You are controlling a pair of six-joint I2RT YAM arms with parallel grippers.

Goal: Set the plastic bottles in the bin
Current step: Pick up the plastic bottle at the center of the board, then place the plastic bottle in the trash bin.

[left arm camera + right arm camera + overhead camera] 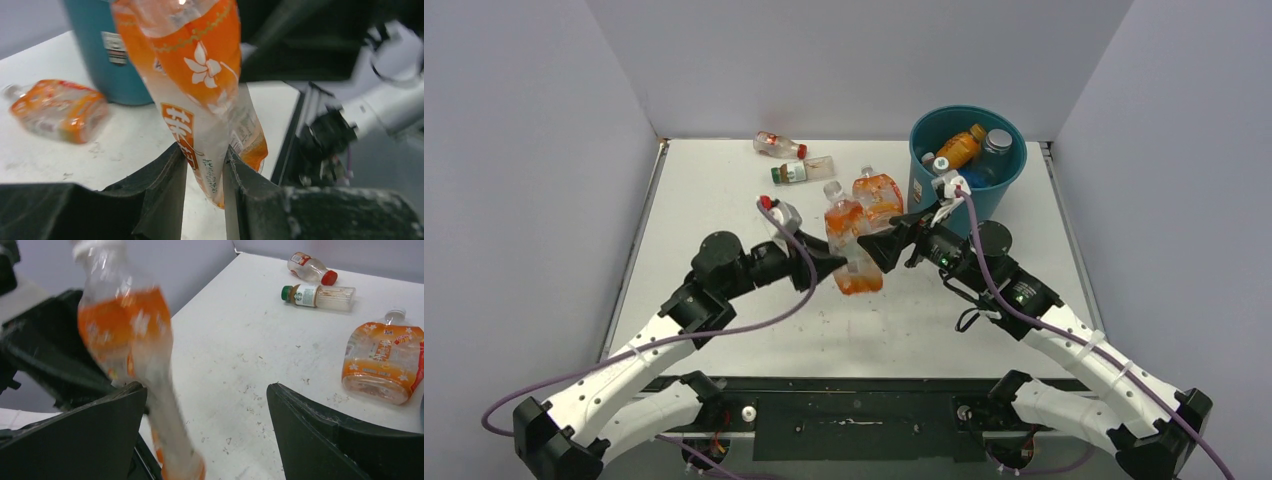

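"Toward two o'clock on the white table [714, 200], what is that big thing?"

"That is the round teal-blue plastic bin [924, 195]. It stands upright with a small white sticker on its side. Several plastic bottles lie inside it, among them an orange bottle with an orange cap [961, 146] and a clear bottle [996, 143] beside it."

"And the grippers?"

"Both are over the table's middle. The left gripper [205, 155] is clamped on the lower end of a crushed clear bottle with an orange flowered label [195, 65]. It holds that bottle up off the table, neck toward twelve o'clock. The right gripper [207, 387] is spread wide at three o'clock of the bottle. Whether a finger touches it I cannot tell."

"What lies on the table itself?"

"A second crushed orange-labelled bottle [879, 195] lies flat just beside the bin, at the bin's nine o'clock. Near eleven o'clock on the table is a clear bottle with a green cap [802, 172]. Beyond it, closer to the back wall, is a clear bottle with a red cap [779, 146]. The small red-topped thing at ten o'clock of the held bottle is a cable fitting on the left gripper."
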